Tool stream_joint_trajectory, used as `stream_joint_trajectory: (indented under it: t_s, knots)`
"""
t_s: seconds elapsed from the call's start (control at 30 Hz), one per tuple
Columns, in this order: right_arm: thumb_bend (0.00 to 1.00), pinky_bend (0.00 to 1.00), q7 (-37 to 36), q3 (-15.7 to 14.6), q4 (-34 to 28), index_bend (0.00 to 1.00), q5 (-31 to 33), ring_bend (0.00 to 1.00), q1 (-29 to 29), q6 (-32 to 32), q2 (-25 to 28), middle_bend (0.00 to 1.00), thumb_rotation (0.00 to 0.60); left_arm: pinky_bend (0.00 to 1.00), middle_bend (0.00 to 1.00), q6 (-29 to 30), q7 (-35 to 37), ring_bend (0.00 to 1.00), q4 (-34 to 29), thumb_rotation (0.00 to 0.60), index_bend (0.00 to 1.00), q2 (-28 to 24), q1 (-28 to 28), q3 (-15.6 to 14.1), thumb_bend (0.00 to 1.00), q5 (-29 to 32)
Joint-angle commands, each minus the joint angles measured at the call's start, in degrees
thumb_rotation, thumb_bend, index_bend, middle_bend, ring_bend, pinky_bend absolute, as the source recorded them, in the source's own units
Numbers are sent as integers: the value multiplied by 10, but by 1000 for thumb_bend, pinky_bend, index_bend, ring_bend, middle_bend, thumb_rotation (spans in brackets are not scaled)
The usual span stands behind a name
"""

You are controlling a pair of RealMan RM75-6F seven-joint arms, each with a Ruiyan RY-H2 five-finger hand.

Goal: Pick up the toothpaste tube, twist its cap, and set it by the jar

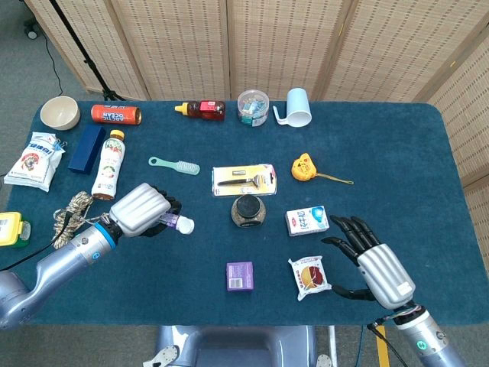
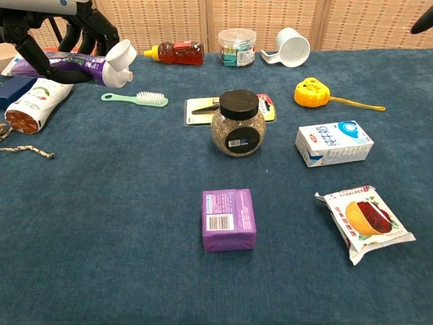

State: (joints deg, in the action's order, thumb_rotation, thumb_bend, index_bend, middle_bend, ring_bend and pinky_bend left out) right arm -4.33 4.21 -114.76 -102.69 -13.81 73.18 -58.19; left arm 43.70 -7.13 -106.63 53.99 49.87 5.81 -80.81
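Head view: left robot hand grips the toothpaste tube clear of the table, long axis level, cap pointing toward the jar and the spread, empty right robot hand well beyond it.

Chest view's top edge crops the left hand holding the toothpaste tube

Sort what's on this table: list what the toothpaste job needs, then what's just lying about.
Needed: toothpaste tube with its white cap, held by the left hand; jar; right hand, open.

Lying about: purple box, snack packet, milk carton, tape measure, green brush, white mug.
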Motion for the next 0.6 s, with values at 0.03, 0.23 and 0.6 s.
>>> stream_joint_trajectory:
  t_s: [0.03, 0.23, 0.6]
  knots:
    - [123, 0, 0, 1, 3, 229, -1, 0, -16, -16, -19, 30, 600, 566, 542, -8, 2, 500, -9, 600, 624, -8, 5, 5, 522, 6]
    - [124, 0, 14, 2, 9, 196, 1, 0, -45, -37, -67, 21, 600, 566, 541, -30, 2, 500, -24, 600, 624, -25, 23, 17, 523, 10]
    - [122, 0, 44, 4, 13, 120, 33, 0, -61, -40, -117, 0, 600, 566, 541, -76, -14, 498, -42, 600, 624, -35, 61, 34, 523, 32]
